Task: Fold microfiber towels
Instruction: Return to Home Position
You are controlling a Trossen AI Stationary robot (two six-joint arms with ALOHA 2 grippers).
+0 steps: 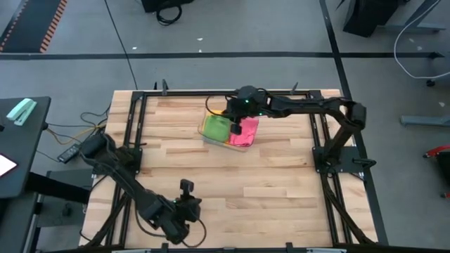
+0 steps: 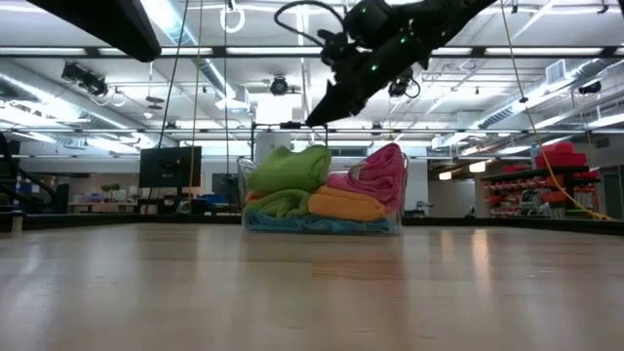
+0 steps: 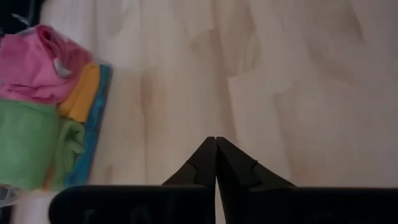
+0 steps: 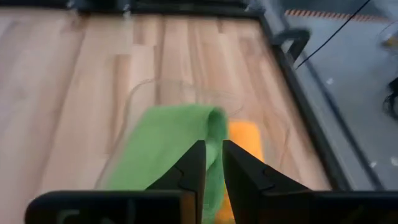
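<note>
The towels are sitting heaped in the clear bin (image 2: 400,216), which is standing on the table (image 1: 281,190) near the edge at the top of the high view. The green towel (image 2: 288,166) is lying highest on one side and the pink towel (image 2: 382,171) is bulging up on the other. The orange towel (image 2: 346,206) is wedged below them (folded into a thick roll), and the blue towel (image 2: 292,223) is lining the bottom.

The right gripper (image 2: 318,118) is hovering above the bin over the green towel, clear of the heap, with its fingers a narrow gap apart and gripping nothing.

The left gripper (image 3: 216,142) is moving well above the table by the opposite edge, well apart from the bin, with its fingertips pressed together and empty.
</note>
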